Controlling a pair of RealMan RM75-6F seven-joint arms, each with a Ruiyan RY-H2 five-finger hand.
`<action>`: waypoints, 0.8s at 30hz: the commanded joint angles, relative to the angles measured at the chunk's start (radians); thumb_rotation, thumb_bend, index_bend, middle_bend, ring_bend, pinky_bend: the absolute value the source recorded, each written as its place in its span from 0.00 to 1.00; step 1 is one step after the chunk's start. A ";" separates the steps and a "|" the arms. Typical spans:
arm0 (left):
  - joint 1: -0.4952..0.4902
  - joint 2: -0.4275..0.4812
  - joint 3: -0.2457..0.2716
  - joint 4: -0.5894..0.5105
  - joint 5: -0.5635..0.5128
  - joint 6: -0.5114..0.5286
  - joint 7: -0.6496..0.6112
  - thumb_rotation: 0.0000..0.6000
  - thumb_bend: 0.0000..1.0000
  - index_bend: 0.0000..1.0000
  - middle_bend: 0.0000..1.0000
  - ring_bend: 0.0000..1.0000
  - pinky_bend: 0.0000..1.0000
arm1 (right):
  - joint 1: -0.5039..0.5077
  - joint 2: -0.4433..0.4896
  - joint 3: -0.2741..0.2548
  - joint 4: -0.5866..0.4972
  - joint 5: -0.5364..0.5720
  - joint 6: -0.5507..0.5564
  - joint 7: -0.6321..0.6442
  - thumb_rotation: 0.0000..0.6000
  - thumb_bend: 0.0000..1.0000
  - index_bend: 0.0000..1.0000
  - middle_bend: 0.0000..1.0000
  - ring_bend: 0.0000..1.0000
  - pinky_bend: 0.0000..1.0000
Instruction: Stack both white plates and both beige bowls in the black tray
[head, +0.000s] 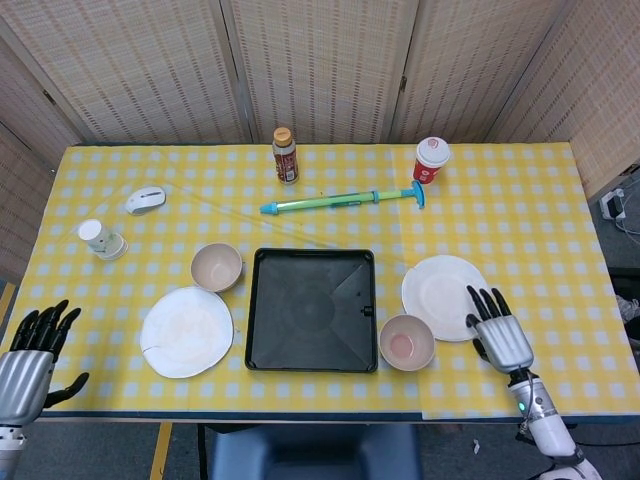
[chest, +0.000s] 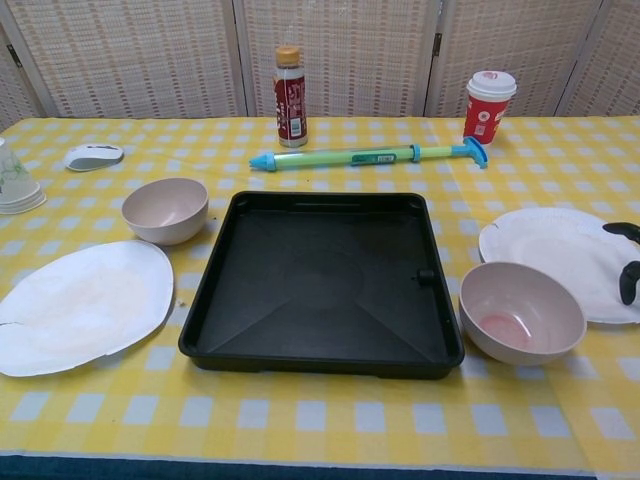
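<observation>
Two white plates, two beige bowls, one black tray, and nothing is sitting in the tray yet. Far left, the left hand (head: 28, 352) is hanging off the table's near corner, dark fingers spread, holding nothing. Next, the left plate (head: 187, 331) is lying flat at the tray's eight o'clock; it is thin and round, with a torn notch on its near-left rim and a faint stain. At its one o'clock the left bowl (head: 217, 266) is sitting upright, smooth and matte, just beside the tray's far-left corner. The black tray (head: 262, 340) is resting in the middle of the yellow checked tablecloth (head: 520, 200); it is square and shallow, with rounded corners and faint diagonal creases in its floor. At its four o'clock the right bowl (head: 407, 341) is standing close against the tray's near-right corner, showing a pinkish patch inside. The right plate (head: 440, 292) is lying at that bowl's one o'clock, their edges meeting or overlapping. Over the plate's near-right rim the right hand (head: 497, 332) is down low, silver back up, black fingers apart and clamped on nothing; whether the fingertips are touching the plate I cannot tell.
</observation>
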 joint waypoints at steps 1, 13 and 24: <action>0.001 -0.002 -0.002 -0.001 -0.006 -0.002 0.008 1.00 0.25 0.00 0.01 0.00 0.00 | 0.009 -0.013 0.003 0.014 0.003 -0.004 0.007 1.00 0.39 0.46 0.02 0.05 0.00; 0.002 0.000 -0.007 -0.002 -0.013 -0.004 0.011 1.00 0.25 0.00 0.01 0.00 0.00 | 0.030 -0.087 0.014 0.122 -0.005 0.045 0.063 1.00 0.39 0.54 0.10 0.12 0.00; 0.016 -0.015 -0.019 0.009 -0.014 0.033 0.047 1.00 0.25 0.00 0.01 0.00 0.00 | 0.041 -0.124 0.023 0.206 -0.002 0.081 0.129 1.00 0.40 0.68 0.21 0.19 0.00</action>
